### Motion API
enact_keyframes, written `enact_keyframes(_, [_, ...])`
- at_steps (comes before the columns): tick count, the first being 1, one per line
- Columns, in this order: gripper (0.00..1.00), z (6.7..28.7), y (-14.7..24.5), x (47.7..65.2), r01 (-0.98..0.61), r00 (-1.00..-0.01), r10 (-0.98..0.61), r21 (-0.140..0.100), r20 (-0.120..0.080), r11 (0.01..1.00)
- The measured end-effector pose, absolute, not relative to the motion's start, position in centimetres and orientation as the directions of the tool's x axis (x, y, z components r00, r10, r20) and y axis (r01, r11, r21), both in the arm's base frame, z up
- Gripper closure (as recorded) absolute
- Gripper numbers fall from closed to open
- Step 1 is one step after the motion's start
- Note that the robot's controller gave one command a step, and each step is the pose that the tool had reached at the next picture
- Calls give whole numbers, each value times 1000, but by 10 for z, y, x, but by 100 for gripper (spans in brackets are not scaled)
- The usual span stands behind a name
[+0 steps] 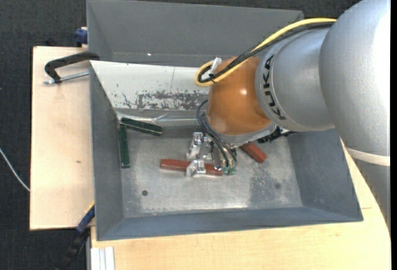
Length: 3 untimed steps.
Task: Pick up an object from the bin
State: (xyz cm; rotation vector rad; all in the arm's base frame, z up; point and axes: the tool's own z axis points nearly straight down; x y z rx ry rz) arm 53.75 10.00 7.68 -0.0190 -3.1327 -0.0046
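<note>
Presently the gripper (201, 162) is found low in the grey bin (186, 197), at the middle of its floor, directly upon a red-brown flat bar (173, 165) whose left end is seen jutting out from beneath it. Whether the gripper is open or closed about that bar cannot be told, since its tip is crowded by the orange wrist cover (236, 101) and by metal parts. A second red-brown piece (255, 152) is seen just beside it to the right, partly tucked under the arm. A dark green bar (124, 146) and a slanted green bar (141, 126) are laid well apart from it, by the left wall. The step in hand is judged to be the grasp itself, at the bottom of the reach. For the next move a firm closing on the bar is called for, followed by a straight lift, so that the bar is not tipped out or dragged against its neighbour.
</note>
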Motion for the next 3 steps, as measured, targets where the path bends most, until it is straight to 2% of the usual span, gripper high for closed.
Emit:
enact_keyframes(1, [100, 78, 100, 537, 14, -1000, 14, 3, 9, 1000])
enact_keyframes(2, [100, 104, 131, 530, -81, -997, -81, 2, -13, 997])
enact_keyframes(3, [100, 302, 10, 550, -315, -949, -315, 0, -5, 949])
